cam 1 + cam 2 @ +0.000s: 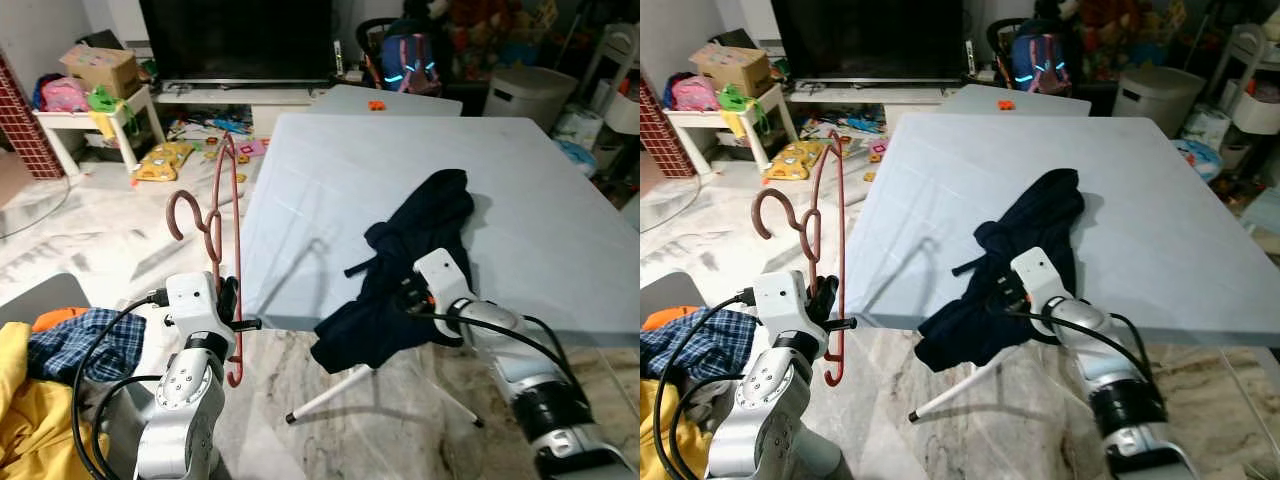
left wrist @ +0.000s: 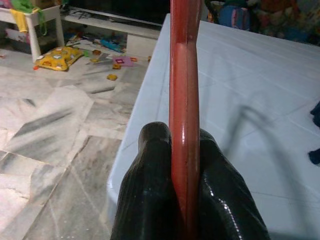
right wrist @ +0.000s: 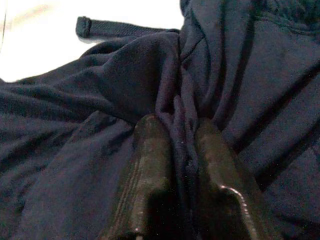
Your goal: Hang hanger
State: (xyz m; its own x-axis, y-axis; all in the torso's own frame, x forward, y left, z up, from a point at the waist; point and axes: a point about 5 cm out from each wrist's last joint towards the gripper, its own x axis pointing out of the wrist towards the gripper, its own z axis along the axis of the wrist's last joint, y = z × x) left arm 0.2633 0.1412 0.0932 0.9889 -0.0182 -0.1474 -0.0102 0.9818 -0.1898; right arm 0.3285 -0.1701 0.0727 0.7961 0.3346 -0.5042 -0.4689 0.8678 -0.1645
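Note:
A dark red plastic hanger (image 1: 222,226) stands upright off the table's near left corner, its hook curling left. My left gripper (image 1: 228,300) is shut on its lower bar, and the black fingers (image 2: 150,200) pinch the red bar (image 2: 184,100) between them. A dark navy garment (image 1: 420,250) lies crumpled on the pale blue table (image 1: 330,180) and droops over the near edge. My right gripper (image 1: 405,295) is shut on a fold of that cloth (image 3: 182,115) at the table's front edge.
A pile of yellow and plaid clothes (image 1: 40,370) lies at my lower left. Toys, a white stool (image 1: 95,125) and a TV stand (image 1: 250,95) are beyond on the marble floor. A white bin (image 1: 525,95) and a backpack (image 1: 408,60) stand behind the table.

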